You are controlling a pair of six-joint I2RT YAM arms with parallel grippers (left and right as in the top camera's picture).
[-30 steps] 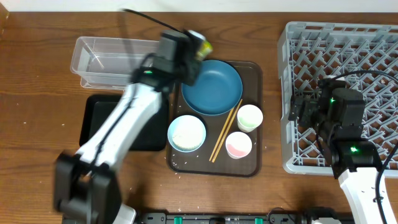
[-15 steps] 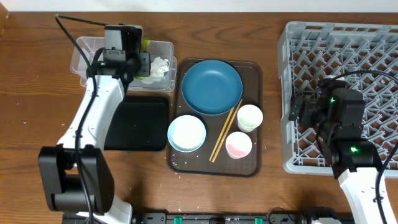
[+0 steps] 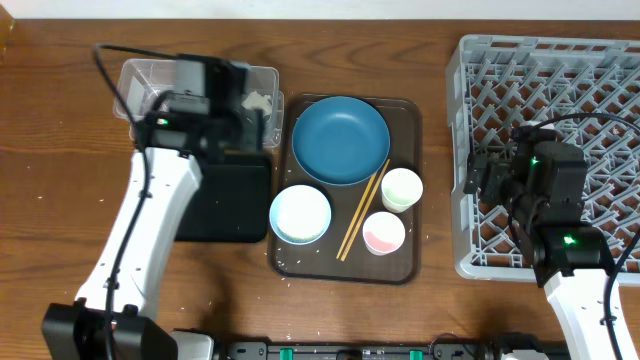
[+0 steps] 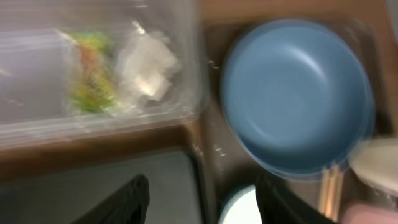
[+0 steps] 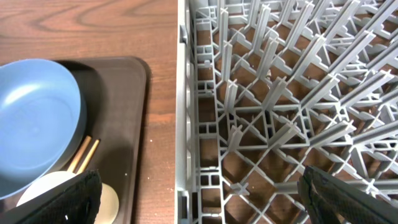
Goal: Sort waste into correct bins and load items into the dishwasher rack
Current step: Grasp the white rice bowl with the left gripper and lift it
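Left gripper (image 4: 202, 190), shut a second ago, is shown spread and empty: the snack wrapper (image 4: 90, 84) is now left beside the tissue (image 4: 148, 65) in the clear tub (image 3: 135, 85), ahead-left of the fingers, so the blue plate (image 4: 295, 99), ahead-right, is judged still to be loaded.

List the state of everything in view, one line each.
tissue: crumpled, in clear tub
wrapper: in clear tub
clear tub: holds both
black tray: visible part bare
blue plate: on brown tray
bowl: upright on brown tray
white cup: upright on brown tray
pink-inside cup: upright on brown tray
chopsticks: lying between bowl and cups
rack: visible part holds no dishes
left gripper: open, empty
right gripper: open, empty
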